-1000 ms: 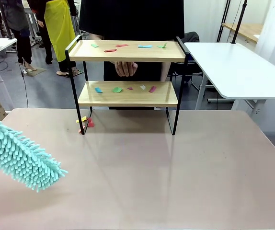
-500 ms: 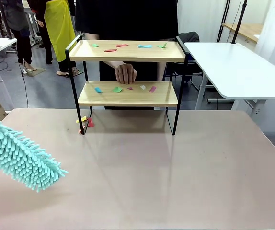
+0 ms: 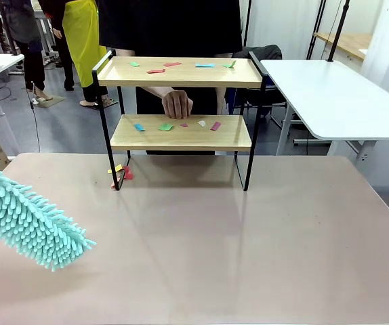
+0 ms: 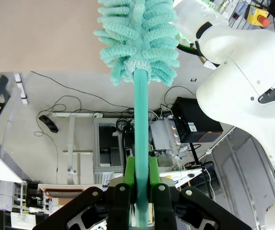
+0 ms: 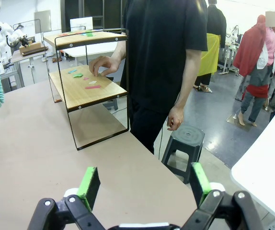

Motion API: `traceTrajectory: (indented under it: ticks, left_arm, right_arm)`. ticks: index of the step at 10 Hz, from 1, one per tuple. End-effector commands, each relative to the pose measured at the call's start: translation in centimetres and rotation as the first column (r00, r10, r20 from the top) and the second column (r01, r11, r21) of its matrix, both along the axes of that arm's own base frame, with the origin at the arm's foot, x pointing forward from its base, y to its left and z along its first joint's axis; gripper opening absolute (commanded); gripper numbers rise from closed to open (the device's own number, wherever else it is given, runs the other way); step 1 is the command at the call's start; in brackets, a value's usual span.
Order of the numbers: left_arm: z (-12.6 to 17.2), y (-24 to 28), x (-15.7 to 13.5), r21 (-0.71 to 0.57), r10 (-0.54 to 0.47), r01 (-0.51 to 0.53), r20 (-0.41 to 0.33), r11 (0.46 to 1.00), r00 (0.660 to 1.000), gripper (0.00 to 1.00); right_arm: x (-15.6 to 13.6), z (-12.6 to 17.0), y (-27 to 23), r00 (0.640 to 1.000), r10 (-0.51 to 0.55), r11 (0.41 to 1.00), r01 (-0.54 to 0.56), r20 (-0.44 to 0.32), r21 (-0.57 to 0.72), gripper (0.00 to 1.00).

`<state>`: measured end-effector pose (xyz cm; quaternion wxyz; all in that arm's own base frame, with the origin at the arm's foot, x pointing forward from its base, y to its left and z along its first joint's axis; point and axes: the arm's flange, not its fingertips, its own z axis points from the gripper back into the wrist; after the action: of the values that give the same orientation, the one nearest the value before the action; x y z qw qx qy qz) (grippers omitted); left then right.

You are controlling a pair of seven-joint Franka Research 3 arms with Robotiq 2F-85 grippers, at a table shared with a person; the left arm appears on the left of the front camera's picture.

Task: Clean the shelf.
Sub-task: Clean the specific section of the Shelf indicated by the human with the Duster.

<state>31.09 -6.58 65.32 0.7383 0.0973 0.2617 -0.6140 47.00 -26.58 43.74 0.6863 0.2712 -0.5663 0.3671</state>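
Left gripper (image 4: pixel 141 171): jaws closed tight on the teal handle (image 4: pixel 140 115) of the fluffy duster (image 3: pixel 26 220), green pads pressing it from both sides. The duster head hangs over the near left part of the table (image 3: pixel 262 237), tip pointing right.

Right gripper (image 5: pixel 144 184): jaws spread wide, nothing between them.

The shelf (image 3: pixel 181 139) stands at the far middle of the table, well apart from the duster. Coloured paper scraps (image 3: pixel 165 126) lie on both boards, and a couple more lie on the table beside the left near leg.

A person stands just behind it; their hand (image 3: pixel 177 103) is at the lower board's far edge.
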Motion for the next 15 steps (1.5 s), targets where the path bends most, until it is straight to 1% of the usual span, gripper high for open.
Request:
traceTrajectory:
  ticks: [1,5,6,7,8,9,10,11,12,13,14,15]
  left_arm:
    - [0.0,0.0,-0.2,0.002,0.000,0.000,-0.004,1.000,1.000,0.13]
    - [0.0,0.0,0.0,0.000,0.000,0.000,0.000,1.000,1.000,0.13]
    - [-0.2,-1.3,0.0,-0.136,-0.011,0.015,0.029,0.991,1.000,0.13]
    - [-1.0,-2.4,0.1,-0.222,-0.043,0.045,0.013,0.974,0.999,0.13]
    - [-1.7,-3.5,0.2,-0.328,-0.055,0.058,0.018,0.943,0.998,0.13]
    - [-2.6,-4.8,0.3,-0.426,-0.041,0.054,0.039,0.903,0.998,0.13]
    - [-3.9,-6.7,0.1,-0.532,-0.007,0.030,0.044,0.846,0.999,0.13]
    - [-5.0,-8.2,-0.3,-0.589,0.046,-0.004,0.058,0.808,0.997,0.13]
    - [-5.9,-9.6,-0.5,-0.643,0.127,-0.061,0.057,0.763,0.990,0.13]
    - [-6.7,-10.8,-1.1,-0.693,0.222,-0.142,0.027,0.707,0.975,0.13]
    - [-8.0,-12.2,-2.1,-0.718,0.329,-0.219,0.016,0.661,0.944,0.13]
    - [-9.2,-13.2,-2.9,-0.734,0.402,-0.279,-0.009,0.619,0.916,0.13]
  right_arm:
    - [0.0,0.3,0.2,1.000,0.001,1.000,-0.001,0.007,0.000,1.00]
    - [0.0,0.3,0.2,1.000,0.001,1.000,-0.001,0.007,0.000,1.00]
    - [0.0,0.3,0.2,1.000,0.001,1.000,-0.001,0.007,0.000,1.00]
    - [0.0,0.3,0.2,1.000,0.001,1.000,-0.001,0.007,0.000,1.00]
    - [0.0,0.3,0.2,1.000,0.001,1.000,-0.001,0.007,0.000,1.00]
    - [0.0,0.3,0.2,1.000,0.001,1.000,-0.001,0.007,0.000,1.00]
    - [0.0,0.3,0.2,1.000,0.001,1.000,-0.001,0.007,0.000,1.00]
    - [0.0,0.3,0.2,1.000,0.001,1.000,-0.001,0.007,0.000,1.00]
    - [0.0,0.3,0.2,1.000,0.001,1.000,-0.001,0.007,0.000,1.00]
    - [0.0,0.3,0.2,1.000,0.001,1.000,-0.001,0.007,0.000,1.00]
    - [0.0,0.3,0.2,1.000,0.001,1.000,-0.001,0.007,0.000,1.00]
    - [0.0,0.3,0.2,1.000,0.001,1.000,-0.001,0.007,0.000,1.00]
